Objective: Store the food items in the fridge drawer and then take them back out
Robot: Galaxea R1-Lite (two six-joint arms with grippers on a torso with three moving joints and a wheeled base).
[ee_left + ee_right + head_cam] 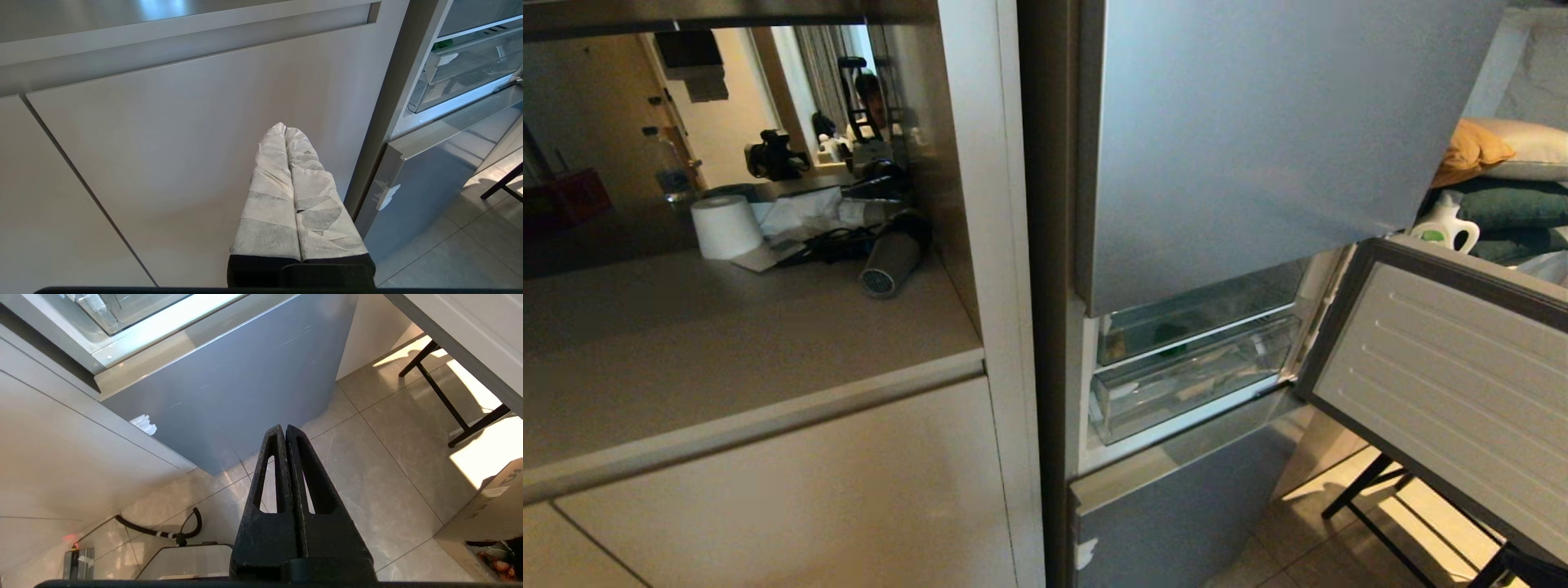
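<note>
We are seeing the fridge drawer sitting pushed in under the closed upper fridge door, its clear front lip standing just proud of the frame, while the lower fridge door is swinging wide on our right and leaving open floor in front. Through the clear plastic we are making out only dim dark and tan patches; we cannot tell whether these are the food items. The left gripper is hanging low before the beige cabinet door, its wrapped fingers pressing together and holding nothing. The right gripper is pointing down at the floor beside the grey lower panel, fingers likewise touching and empty. On the tabletop a paper roll is standing.
</note>
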